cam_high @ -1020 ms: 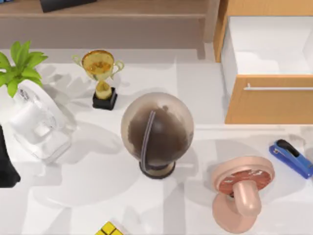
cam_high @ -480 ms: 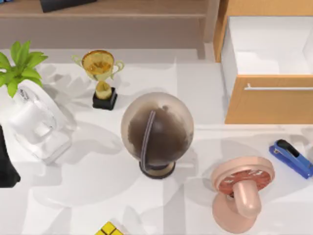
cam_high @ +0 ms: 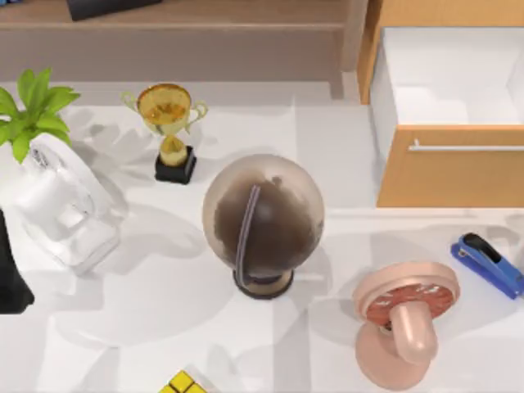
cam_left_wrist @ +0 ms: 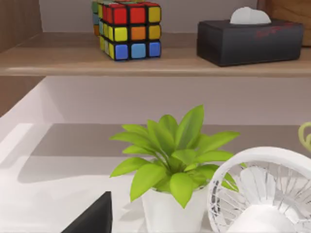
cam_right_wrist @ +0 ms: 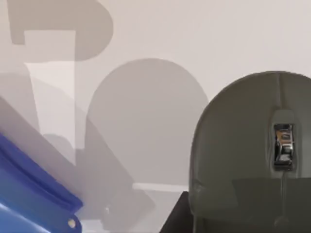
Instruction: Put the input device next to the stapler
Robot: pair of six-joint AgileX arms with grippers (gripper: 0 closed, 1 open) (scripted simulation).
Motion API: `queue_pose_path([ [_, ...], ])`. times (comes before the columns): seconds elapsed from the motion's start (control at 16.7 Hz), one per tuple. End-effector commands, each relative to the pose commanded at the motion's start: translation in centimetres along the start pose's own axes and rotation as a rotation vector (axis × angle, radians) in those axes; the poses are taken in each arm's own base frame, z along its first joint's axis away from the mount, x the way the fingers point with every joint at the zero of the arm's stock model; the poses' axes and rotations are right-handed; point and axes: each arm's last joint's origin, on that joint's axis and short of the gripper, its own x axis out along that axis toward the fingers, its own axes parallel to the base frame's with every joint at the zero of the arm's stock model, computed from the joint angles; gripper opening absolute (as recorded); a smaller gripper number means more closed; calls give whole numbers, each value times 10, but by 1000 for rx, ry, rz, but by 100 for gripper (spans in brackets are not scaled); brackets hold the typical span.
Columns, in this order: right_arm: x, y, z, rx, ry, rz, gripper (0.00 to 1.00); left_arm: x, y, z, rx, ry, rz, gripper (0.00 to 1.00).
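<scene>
The mouse (cam_right_wrist: 252, 150), cut off at the frame edge, sits right under the right gripper, whose grip I cannot tell. The stapler (cam_right_wrist: 29, 194), only partly seen, lies near it on the desk (cam_right_wrist: 160, 39).

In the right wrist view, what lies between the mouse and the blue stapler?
Only bare white table, crossed by grey shadows, separates the mouse from the stapler.

This looks like an office desk setup in a rendered scene: a white counter (cam_high: 164, 311) carries a globe (cam_high: 263, 221), a trophy (cam_high: 168, 131), desk fans and a blue stapler (cam_high: 486, 264). A wooden shelf (cam_left_wrist: 146, 60) along the counter's far edge holds a puzzle cube (cam_left_wrist: 129, 26) and a tissue box (cam_left_wrist: 250, 39), beside an open drawer (cam_high: 446, 115) at the far right corner.
</scene>
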Motion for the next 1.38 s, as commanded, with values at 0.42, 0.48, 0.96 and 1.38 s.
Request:
queue_pose_path([
  [0.42, 0, 0, 0, -3, 2, -8, 0, 0, 0, 0, 0, 0, 0, 100],
  [0.48, 1, 0, 0, -4, 1, -8, 0, 0, 0, 0, 0, 0, 0, 100],
  [0.96, 6, -1, 3, -4, -23, -3, 0, 0, 0, 0, 0, 0, 0, 100],
  [1.38, 17, -1, 1, -2, 1, 4, 0, 0, 0, 0, 0, 0, 0, 100],
])
